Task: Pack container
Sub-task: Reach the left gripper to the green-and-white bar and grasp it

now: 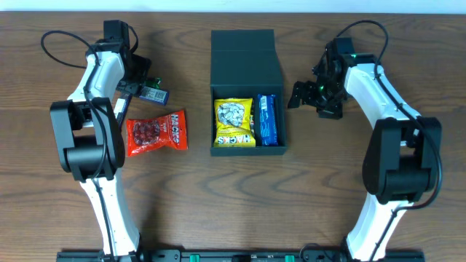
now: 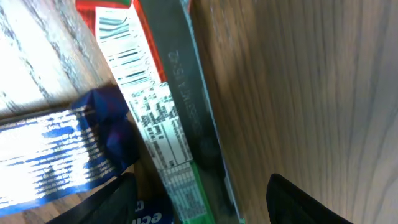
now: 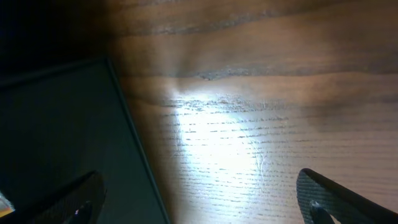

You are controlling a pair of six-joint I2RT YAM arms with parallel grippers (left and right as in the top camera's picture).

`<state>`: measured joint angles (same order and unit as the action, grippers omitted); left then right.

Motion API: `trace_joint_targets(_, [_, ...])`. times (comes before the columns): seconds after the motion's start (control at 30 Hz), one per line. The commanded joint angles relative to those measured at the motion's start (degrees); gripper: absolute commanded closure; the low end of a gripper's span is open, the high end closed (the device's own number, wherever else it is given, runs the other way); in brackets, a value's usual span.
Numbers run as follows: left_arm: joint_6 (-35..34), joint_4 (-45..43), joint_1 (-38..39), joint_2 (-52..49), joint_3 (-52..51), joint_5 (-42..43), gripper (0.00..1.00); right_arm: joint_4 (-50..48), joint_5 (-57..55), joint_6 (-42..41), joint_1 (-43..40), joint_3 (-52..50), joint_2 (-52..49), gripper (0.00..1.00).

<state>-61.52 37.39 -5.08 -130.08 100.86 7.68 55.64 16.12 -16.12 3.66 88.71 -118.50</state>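
Observation:
The container (image 1: pixel 247 80), a dark matte box, stands at the table's middle with its flap lid folded back. Inside lie a yellow packet (image 1: pixel 234 122) and a blue packet (image 1: pixel 268 120). My left gripper (image 1: pixel 142 89) is at the far left, open, its jaws wide on either side of a green-edged stick packet (image 2: pixel 161 112) that rests on the wood beside a small blue packet (image 2: pixel 56 155). My right gripper (image 1: pixel 306 96) hovers open just right of the container, holding nothing. In the right wrist view its left finger (image 3: pixel 74 199) sits over the container's wall (image 3: pixel 62 124).
A red candy packet (image 1: pixel 156 131) lies flat on the table, in front of the left gripper and left of the container. Both arm bases stand at the near edge.

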Motion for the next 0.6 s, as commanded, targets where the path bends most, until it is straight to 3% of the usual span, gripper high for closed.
trace_joint_targets(0.0, [-1.14, 1.49, -1.57, -1.77, 0.57, 3.69, 0.33, 0.39, 0.44, -0.57, -0.37, 0.15, -0.22, 0.02])
trace_joint_targets(0.3, [-0.33, 8.09, -2.40, -1.81, 2.16, 1.84, 0.25, 0.63, 0.44, -0.57, -0.37, 0.15, -0.22, 0.01])
trace_joint_targets(0.57, [-0.13, 11.10, -2.40, -1.81, 5.70, -0.98, 0.27, 0.83, 0.44, -0.52, -0.37, 0.15, -0.22, 0.01])
